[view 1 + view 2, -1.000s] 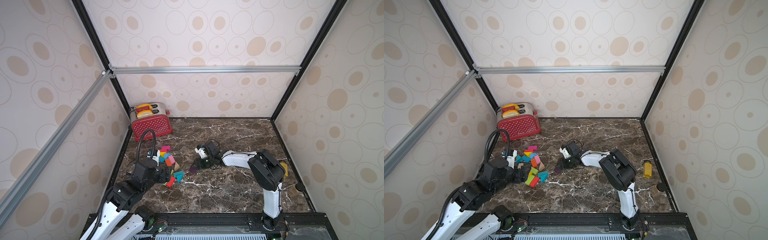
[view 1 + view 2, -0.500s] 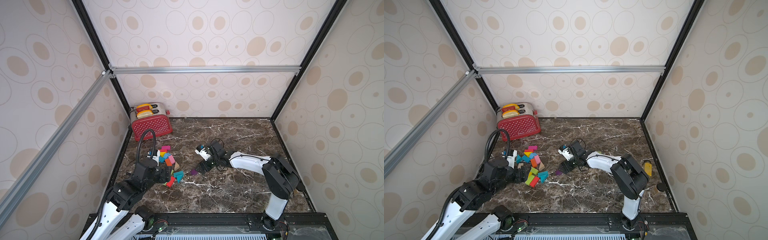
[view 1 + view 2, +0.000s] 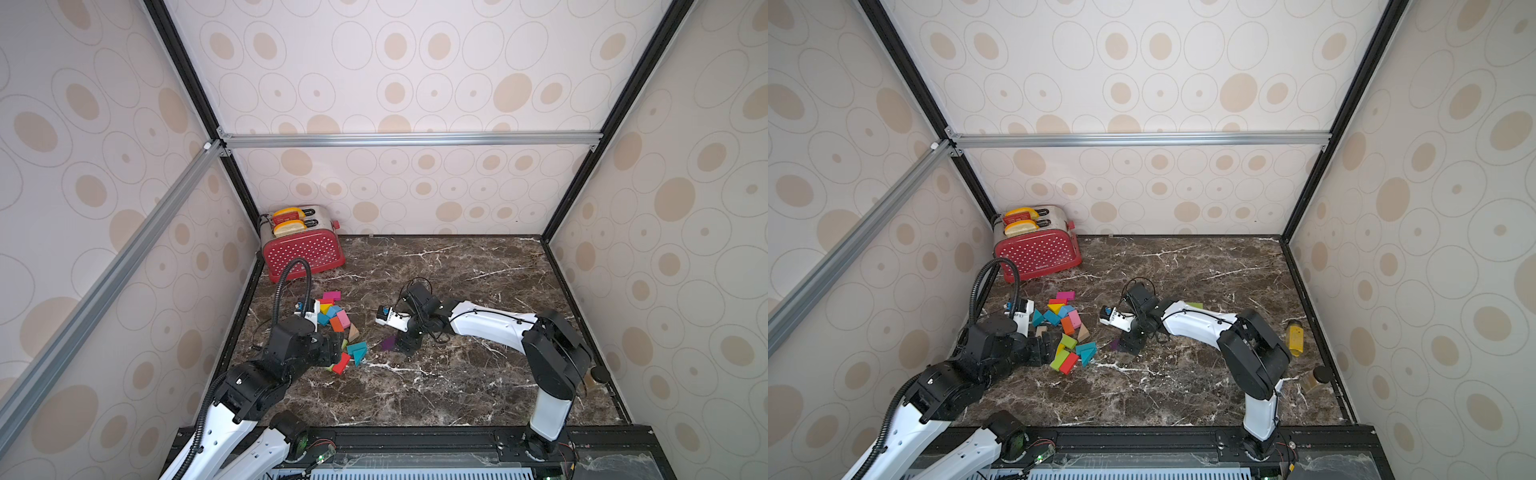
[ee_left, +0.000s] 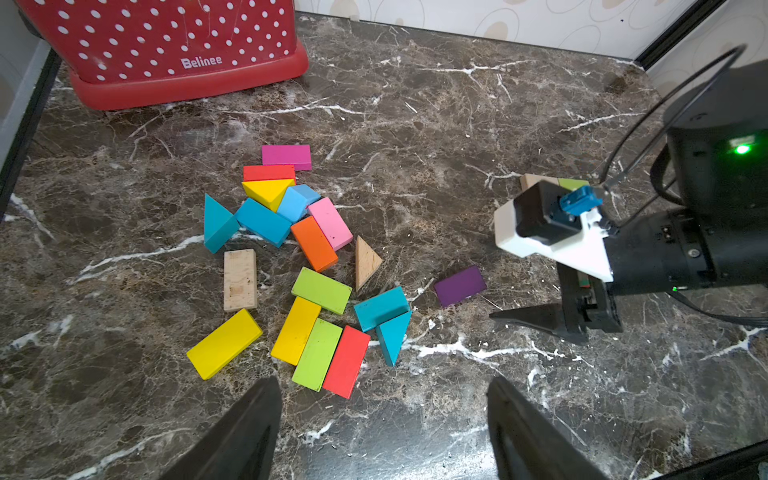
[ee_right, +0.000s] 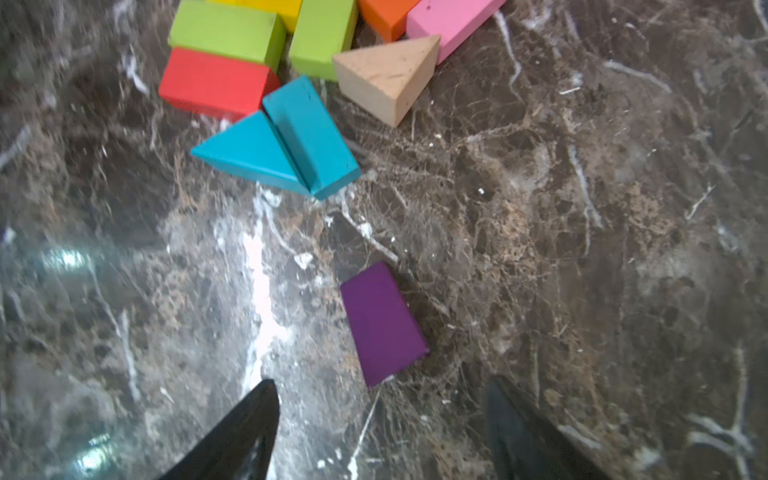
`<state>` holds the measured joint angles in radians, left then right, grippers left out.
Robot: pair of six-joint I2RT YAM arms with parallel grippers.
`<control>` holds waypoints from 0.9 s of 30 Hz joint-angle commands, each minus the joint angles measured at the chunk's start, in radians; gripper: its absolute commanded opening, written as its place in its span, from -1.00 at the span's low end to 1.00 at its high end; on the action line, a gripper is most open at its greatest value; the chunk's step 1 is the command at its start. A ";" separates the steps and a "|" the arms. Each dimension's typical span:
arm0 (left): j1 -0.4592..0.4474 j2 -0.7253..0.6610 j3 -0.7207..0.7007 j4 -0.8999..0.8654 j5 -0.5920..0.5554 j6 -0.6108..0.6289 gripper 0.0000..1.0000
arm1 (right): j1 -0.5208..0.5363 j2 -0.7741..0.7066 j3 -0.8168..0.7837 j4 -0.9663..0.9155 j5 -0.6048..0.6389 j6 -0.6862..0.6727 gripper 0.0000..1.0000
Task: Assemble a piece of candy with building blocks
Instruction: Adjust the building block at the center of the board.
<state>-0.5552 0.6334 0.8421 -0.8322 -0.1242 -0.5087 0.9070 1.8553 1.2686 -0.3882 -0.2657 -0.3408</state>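
Observation:
The building blocks (image 3: 336,328) (image 3: 1067,328) lie in a loose pile of coloured bricks and wedges left of centre, seen close in the left wrist view (image 4: 291,257). A purple block (image 3: 388,342) (image 3: 1115,344) (image 4: 460,285) (image 5: 382,322) lies flat and alone to the pile's right. My right gripper (image 3: 406,345) (image 3: 1132,343) (image 5: 380,386) points down just beside it, open, with nothing between its fingers. My left gripper (image 3: 334,351) (image 3: 1044,349) (image 4: 384,382) is open and empty high above the table, well clear of the bricks.
A red dotted toaster (image 3: 303,245) stands at the back left corner. A bare wood and a green block (image 4: 552,182) lie behind the right wrist. At the right edge are a mustard-yellow bottle (image 3: 1295,334) and a dark-lidded jar (image 3: 1316,376).
My right gripper's jaws have widened and the purple block lies free on the table in front of them. The right arm's elbow swung to the right. The left arm has not moved.

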 commanded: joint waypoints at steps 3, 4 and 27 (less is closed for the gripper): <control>0.009 -0.014 0.000 -0.008 -0.022 -0.007 0.58 | 0.005 0.104 0.126 -0.157 -0.001 -0.234 0.59; 0.008 -0.014 0.000 -0.009 -0.022 -0.007 0.58 | 0.005 0.109 0.130 -0.146 -0.018 -0.239 0.59; 0.008 -0.015 0.002 -0.009 -0.017 -0.004 0.58 | -0.012 0.147 0.115 -0.107 -0.177 -0.023 -0.41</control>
<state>-0.5552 0.6270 0.8417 -0.8322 -0.1326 -0.5087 0.9031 2.0304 1.4010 -0.4938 -0.3962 -0.4526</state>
